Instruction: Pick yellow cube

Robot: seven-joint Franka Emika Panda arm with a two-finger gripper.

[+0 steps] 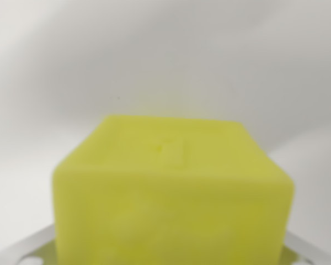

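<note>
Yellow cube fills the blurred lower frame; pale surface beyond.

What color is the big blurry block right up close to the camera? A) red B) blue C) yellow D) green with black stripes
C, because the cube that fills the lower middle of the wrist view is plain yellow all over, set against a pale grey-white background.
</note>
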